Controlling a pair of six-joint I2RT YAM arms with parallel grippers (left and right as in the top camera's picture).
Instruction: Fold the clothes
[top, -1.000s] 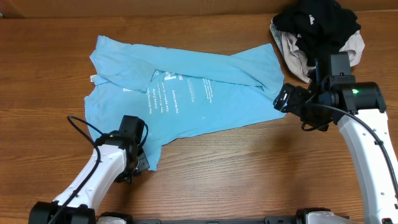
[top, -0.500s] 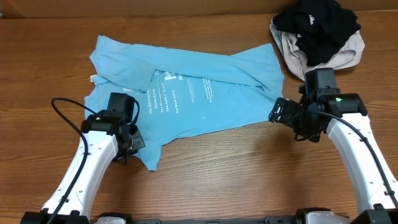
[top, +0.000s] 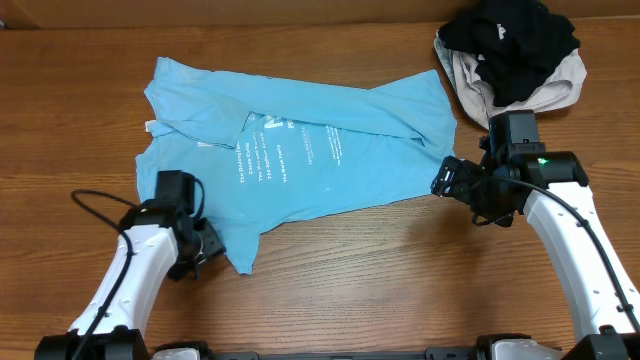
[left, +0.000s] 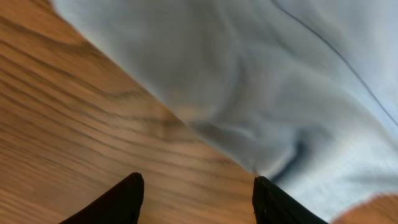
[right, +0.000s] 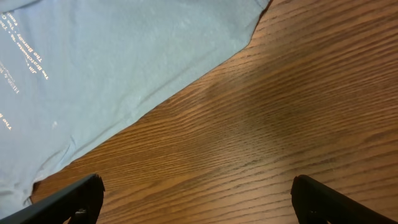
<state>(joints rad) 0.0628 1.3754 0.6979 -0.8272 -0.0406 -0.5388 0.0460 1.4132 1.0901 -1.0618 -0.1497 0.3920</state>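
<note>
Stretching side to side on the brown wooden table (top: 400, 280), the light sky-blue cotton T-shirt (top: 300, 150) has an empty gripper just off each end: left gripper (top: 203, 247) parted, right gripper (top: 448, 180) spread wide.

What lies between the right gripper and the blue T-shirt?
Only bare table, shown in the right wrist view: the open right gripper hangs short of the blue T-shirt.

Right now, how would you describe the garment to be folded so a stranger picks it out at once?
On the brown wooden table, look left of the heap in the far right corner. The light sky-blue cotton T-shirt lies spread out. Unlike the crumpled black garment and beige garment, it is blue and laid flat, with lines of white text.
</note>
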